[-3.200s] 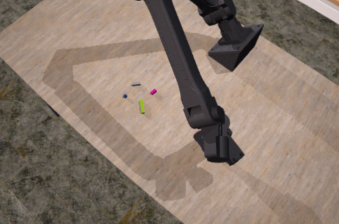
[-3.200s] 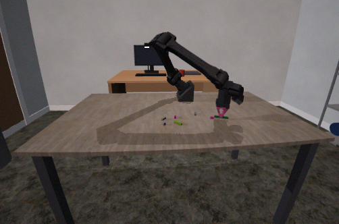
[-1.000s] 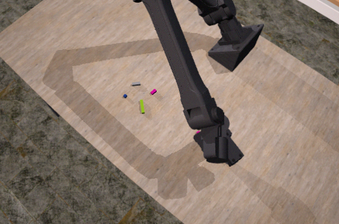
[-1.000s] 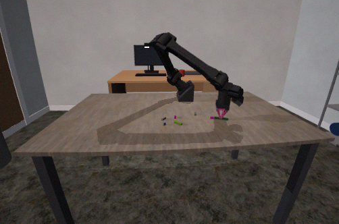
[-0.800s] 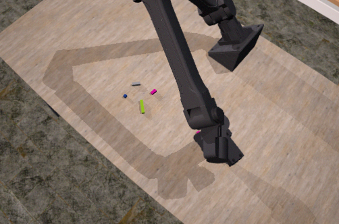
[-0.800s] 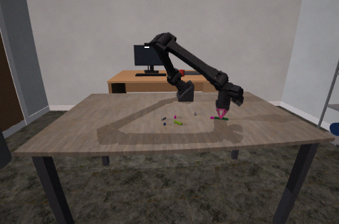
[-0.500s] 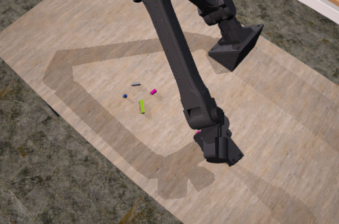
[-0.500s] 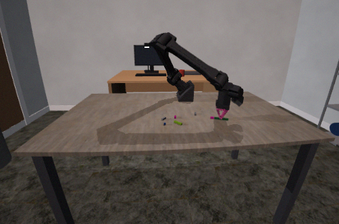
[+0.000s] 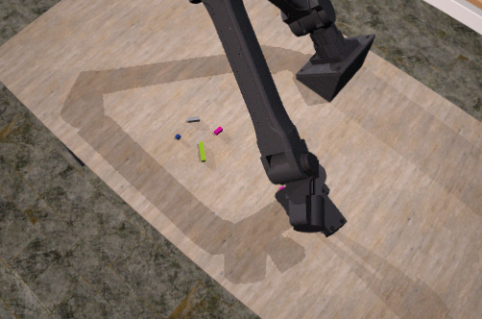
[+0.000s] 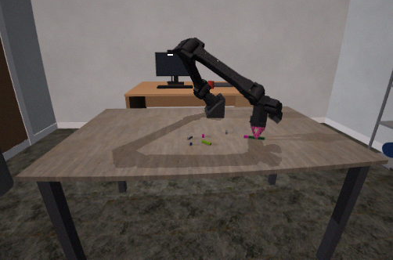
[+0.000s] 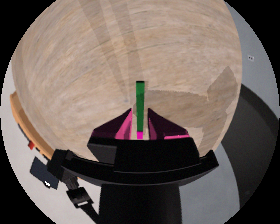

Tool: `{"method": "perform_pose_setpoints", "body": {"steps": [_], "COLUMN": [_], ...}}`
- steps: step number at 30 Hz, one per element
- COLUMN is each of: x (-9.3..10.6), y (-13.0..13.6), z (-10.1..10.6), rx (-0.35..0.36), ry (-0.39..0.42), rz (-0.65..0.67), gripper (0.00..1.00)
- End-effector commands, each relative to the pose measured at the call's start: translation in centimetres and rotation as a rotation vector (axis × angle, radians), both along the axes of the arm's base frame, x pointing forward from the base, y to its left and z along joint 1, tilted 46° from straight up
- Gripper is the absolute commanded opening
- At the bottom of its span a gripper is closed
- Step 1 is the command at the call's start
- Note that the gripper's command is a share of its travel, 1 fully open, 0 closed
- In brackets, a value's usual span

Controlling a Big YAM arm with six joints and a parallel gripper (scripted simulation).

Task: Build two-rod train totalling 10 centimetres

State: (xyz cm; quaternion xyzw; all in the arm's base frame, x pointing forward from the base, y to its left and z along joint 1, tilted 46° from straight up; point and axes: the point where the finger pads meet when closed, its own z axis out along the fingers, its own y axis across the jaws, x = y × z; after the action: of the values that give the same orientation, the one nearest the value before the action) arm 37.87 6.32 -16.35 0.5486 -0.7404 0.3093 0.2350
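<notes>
My gripper (image 10: 257,133) is low over the right part of the table, with its pink fingers slightly apart on either side of a green rod (image 10: 258,138). The green rod lies flat on the table and runs forward from between the fingers in the wrist view (image 11: 140,100). A magenta rod (image 10: 246,136) lies at the green rod's left end, roughly in line with it. I cannot tell how wide the gap between them is. In the top view the wrist (image 9: 309,211) hides the green rod, and only a bit of magenta (image 9: 282,187) shows.
Left of the gripper lies a loose group of rods: a grey rod (image 9: 193,119), a second magenta rod (image 9: 218,130), a blue rod (image 9: 178,136) and a lime rod (image 9: 202,151). The arm's base (image 9: 336,67) stands at the back.
</notes>
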Motion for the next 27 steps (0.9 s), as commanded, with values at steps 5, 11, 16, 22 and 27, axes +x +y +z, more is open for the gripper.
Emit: {"method": "perform_pose_setpoints", "body": {"steps": [5,11,16,22,27], "x": [-0.3,1.0,1.9,1.9,1.9], "y": [0.1,2.3,4.3,6.8,7.9], "z": [-0.5,1.5,3.1,5.5,6.6], "rx": [-0.003,0.018,0.03,0.034,0.035], "ry": [0.006,-0.035,-0.053,-0.055,-0.055], "rz": [0.012,0.019,0.019,0.019,0.019], "gripper": [0.23,0.23,0.23,0.23,0.23]}}
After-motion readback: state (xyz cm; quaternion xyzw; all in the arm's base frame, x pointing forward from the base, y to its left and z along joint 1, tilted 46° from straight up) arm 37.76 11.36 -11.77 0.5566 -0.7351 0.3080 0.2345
